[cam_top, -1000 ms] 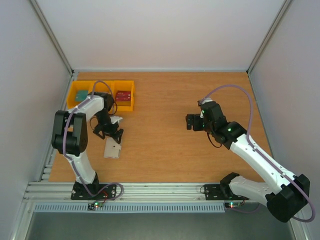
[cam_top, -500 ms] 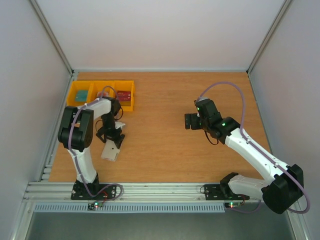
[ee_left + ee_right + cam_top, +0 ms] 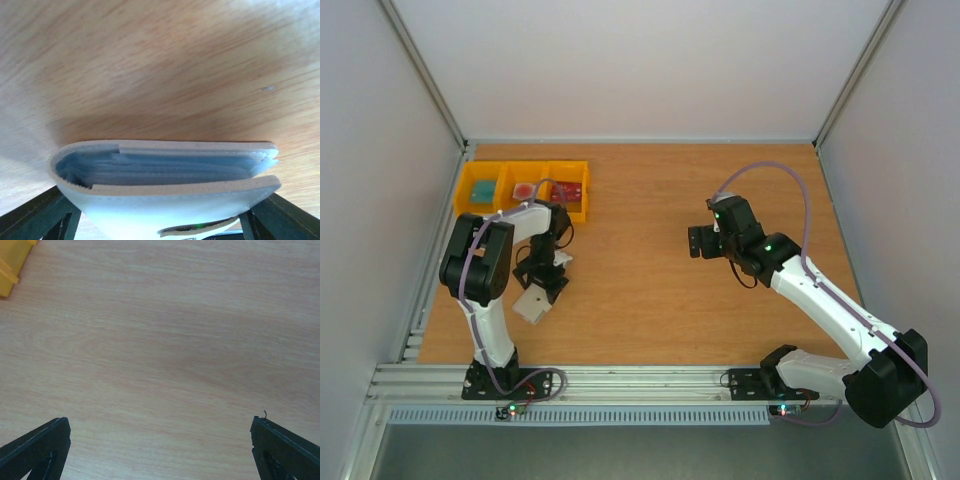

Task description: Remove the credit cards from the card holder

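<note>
Grasp step — L gripper (image 3: 542, 282) straddles the card holder (image 3: 160, 200), lying folded on the table (image 3: 160, 340) front-left, jaws wide, can't tell if pinching yet — next prob needs firm hold, then R gripper (image 3: 159, 422) (wide open, empty) pulls credit cards.

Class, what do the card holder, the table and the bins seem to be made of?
Card holder: matte cream leather or imitation, judging by stitched edges. Table: wood or wood-look laminate, visible grain. Yellow bins: probably moulded plastic, uniform bright colour.
</note>
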Robot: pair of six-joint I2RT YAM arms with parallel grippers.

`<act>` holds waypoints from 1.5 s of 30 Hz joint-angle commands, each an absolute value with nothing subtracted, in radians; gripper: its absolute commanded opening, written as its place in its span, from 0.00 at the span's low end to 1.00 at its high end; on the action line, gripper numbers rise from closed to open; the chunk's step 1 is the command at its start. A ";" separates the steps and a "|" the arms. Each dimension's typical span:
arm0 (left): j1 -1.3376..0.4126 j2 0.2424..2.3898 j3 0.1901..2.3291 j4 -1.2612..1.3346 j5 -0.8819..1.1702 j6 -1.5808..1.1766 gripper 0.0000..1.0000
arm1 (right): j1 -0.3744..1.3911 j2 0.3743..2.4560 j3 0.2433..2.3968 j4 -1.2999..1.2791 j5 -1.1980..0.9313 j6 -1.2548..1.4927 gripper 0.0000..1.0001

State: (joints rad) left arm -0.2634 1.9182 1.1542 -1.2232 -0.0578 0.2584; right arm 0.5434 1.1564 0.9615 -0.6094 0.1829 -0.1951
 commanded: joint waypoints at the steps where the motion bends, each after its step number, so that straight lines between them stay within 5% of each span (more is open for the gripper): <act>1: -0.278 1.949 1.118 -1.096 0.094 0.281 0.83 | 0.550 1.148 1.001 -0.619 0.201 -0.220 0.99; 8: -0.280 1.965 1.146 -1.106 0.137 0.279 0.55 | 0.550 1.110 1.004 -0.618 0.190 -0.203 0.98; 16: -0.280 1.883 1.173 -1.094 0.273 0.291 0.54 | 0.549 1.077 1.026 -0.633 0.128 -0.193 0.99; 25: -0.279 1.870 1.387 -1.196 0.445 0.229 0.50 | 0.563 1.149 0.946 -0.308 -0.495 0.144 0.98; 41: -0.280 1.732 1.589 -1.224 0.690 0.054 0.45 | 0.850 1.623 1.199 -0.326 -0.282 0.215 0.97; 45: -0.280 1.701 1.597 -1.229 0.711 0.045 0.45 | 0.854 1.668 1.252 -0.295 -0.280 0.198 0.85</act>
